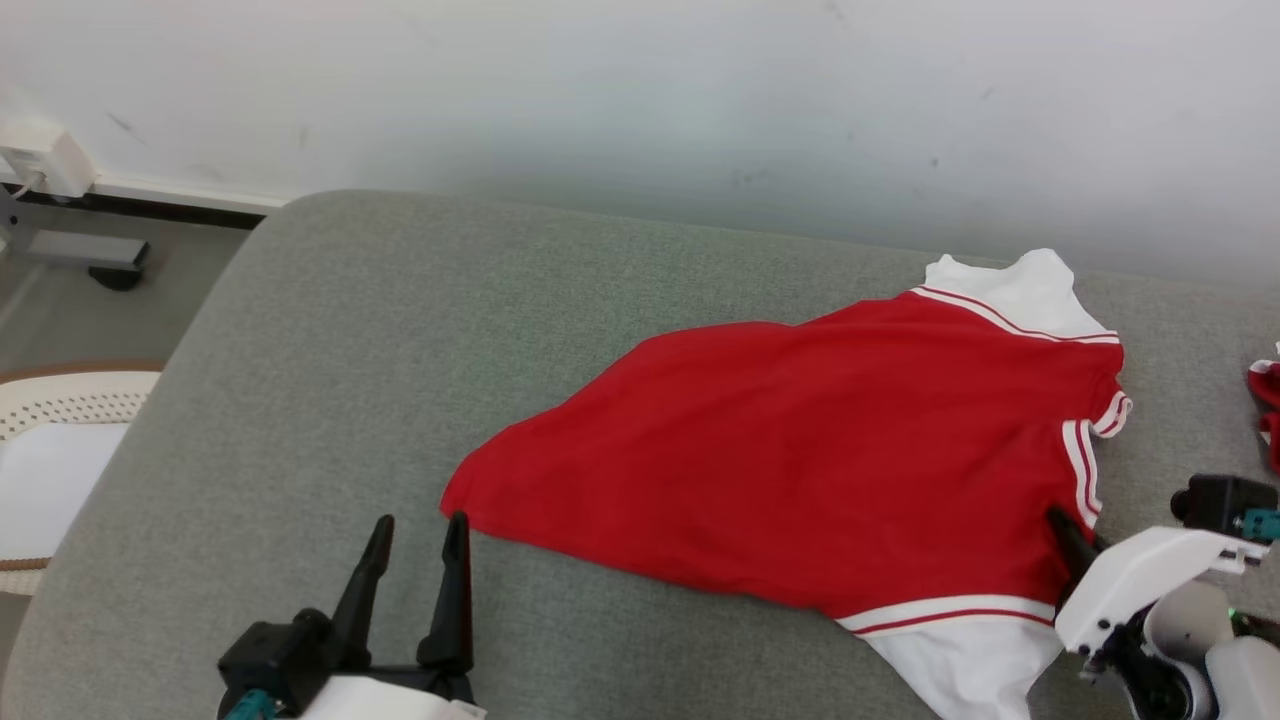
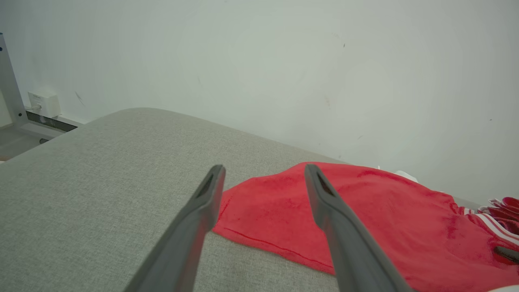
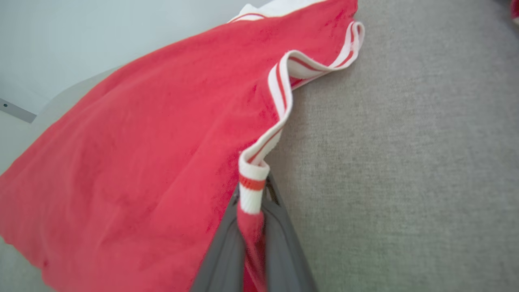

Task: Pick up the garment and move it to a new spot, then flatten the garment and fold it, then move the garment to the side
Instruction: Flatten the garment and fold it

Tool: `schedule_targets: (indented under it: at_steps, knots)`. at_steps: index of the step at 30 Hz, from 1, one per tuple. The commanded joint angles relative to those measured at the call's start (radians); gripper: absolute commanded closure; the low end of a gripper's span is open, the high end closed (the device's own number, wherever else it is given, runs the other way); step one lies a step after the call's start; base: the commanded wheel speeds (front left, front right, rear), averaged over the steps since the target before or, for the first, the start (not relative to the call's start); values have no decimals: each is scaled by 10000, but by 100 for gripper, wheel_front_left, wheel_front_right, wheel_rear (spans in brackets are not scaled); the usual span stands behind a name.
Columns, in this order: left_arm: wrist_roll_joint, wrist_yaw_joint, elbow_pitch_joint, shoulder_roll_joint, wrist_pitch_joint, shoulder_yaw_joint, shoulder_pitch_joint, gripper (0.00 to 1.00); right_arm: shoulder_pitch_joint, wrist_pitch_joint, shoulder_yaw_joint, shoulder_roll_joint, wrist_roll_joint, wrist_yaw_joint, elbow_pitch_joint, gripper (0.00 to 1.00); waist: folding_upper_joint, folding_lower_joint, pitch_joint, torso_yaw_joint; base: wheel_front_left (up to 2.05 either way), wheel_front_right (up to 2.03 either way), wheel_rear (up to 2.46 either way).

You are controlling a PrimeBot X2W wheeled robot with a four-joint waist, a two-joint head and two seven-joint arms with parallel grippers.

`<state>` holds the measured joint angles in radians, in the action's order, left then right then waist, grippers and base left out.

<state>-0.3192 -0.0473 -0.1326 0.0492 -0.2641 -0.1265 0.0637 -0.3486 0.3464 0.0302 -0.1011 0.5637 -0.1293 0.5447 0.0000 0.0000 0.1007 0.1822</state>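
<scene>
The right gripper (image 3: 253,192) pinches the striped white trim of the red garment (image 1: 800,470) between closed jaws on the grey padded surface (image 1: 400,330) — cloth spreading left of them — while the left gripper (image 1: 418,520) hovers with jaws apart and empty, the hem corner just beyond its fingertips.

1. Left gripper (image 1: 419,525): two long tapering dark fingers, black base, teal fitting, white shell.
2. Right gripper (image 1: 1062,522): dark grey fingers, white angular housing, black block, teal part, green light.
</scene>
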Motion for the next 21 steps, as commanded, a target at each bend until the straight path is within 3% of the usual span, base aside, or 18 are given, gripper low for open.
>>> schedule_targets:
  at_steps: [1, 7, 14, 15, 16, 17, 21]
  knots:
    - [-66, 33, 0, 31, 3, -11, 50, 0, -294, -148, -15, -163, 25, -19, -187, 100, 0, 0, 8, 50, 0, 0, 0]
    - [-236, 44, 138, 32, 3, -247, 296, 0, -1585, -306, 95, -725, -377, -13, -524, 100, 0, 0, 549, 372, 0, 0, 0]
    - [-621, 95, 67, 31, 1, -575, 644, 0, -3189, -316, 509, -1680, -1272, -10, 891, 100, 0, 0, 1315, 932, 0, 0, 0]
    - [-659, 97, 49, 33, 3, -598, 681, 0, -3338, -393, 564, -1786, -1411, -10, 1161, 83, 0, 0, 1372, 996, 0, 0, 0]
    - [-680, 99, 36, 33, 3, -617, 722, 0, -3463, -479, 602, -1845, -1578, -10, 1435, 34, 0, 0, 1406, 1049, 0, 0, 0]
    - [-696, 103, 25, 31, 3, -626, 748, 0, -3556, -557, 642, -1814, -1690, -10, 1705, 0, 0, 0, 1411, 1076, 0, 0, 0]
    - [-612, 150, -26, 31, 3, -550, 670, 0, -3761, -1041, 733, -1714, -1829, -10, 2321, 0, 0, 0, 1300, 969, 0, 0, 0]
